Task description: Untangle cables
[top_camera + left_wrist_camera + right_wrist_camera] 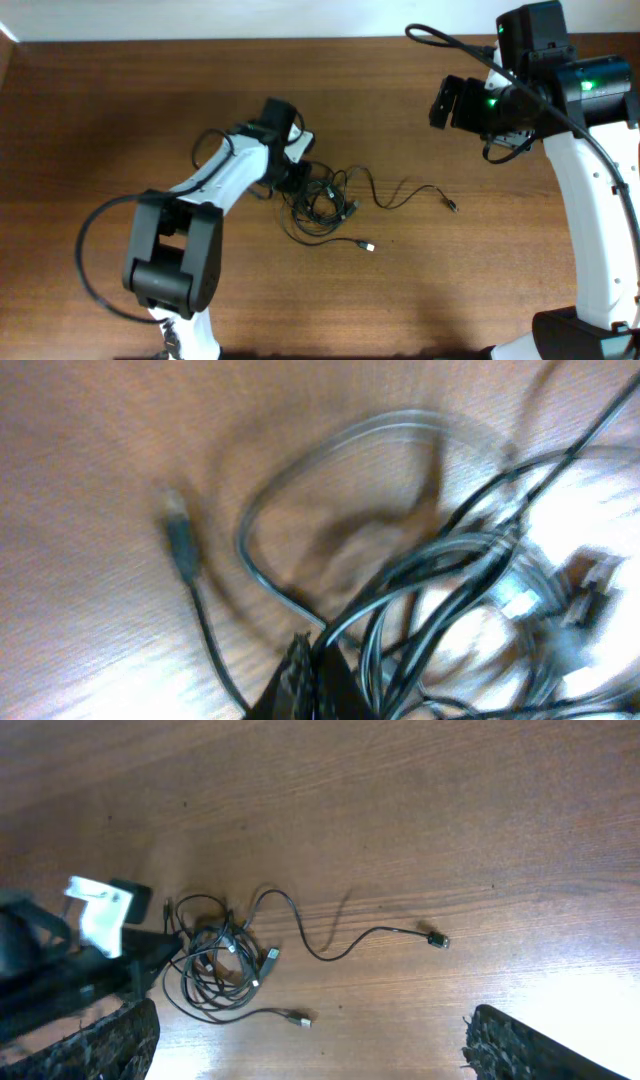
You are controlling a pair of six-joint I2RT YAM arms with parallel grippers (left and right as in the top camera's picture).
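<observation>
Two arms work over a wooden table (pixel 120 100), and between them lies one knot of cables (pixel 322 200), left of the table's middle. How many separate cords make up the knot cannot be told, since the loops overlap too closely. At least four plug ends can be counted in the right wrist view: one inside the knot, one at the knot's edge (pixel 270 955), one on a short tail below it (pixel 295 1018), and one at the end of a long free strand (pixel 433 938).

Seen from overhead, the bundle's long axis runs left to right. The long strand leaves the knot and snakes out rightward, its plug pointing toward the right arm's (pixel 590 190) side. The short tail trails off down and to the right.

The left gripper (pixel 298 178) is at the knot's left edge, touching the loops. Its own camera is too blurred to tell whether it is clamped on a cord. The right gripper (pixel 315 1045) hangs well apart from the cables, fingers (pixel 110 1042) spread wide with nothing between them
</observation>
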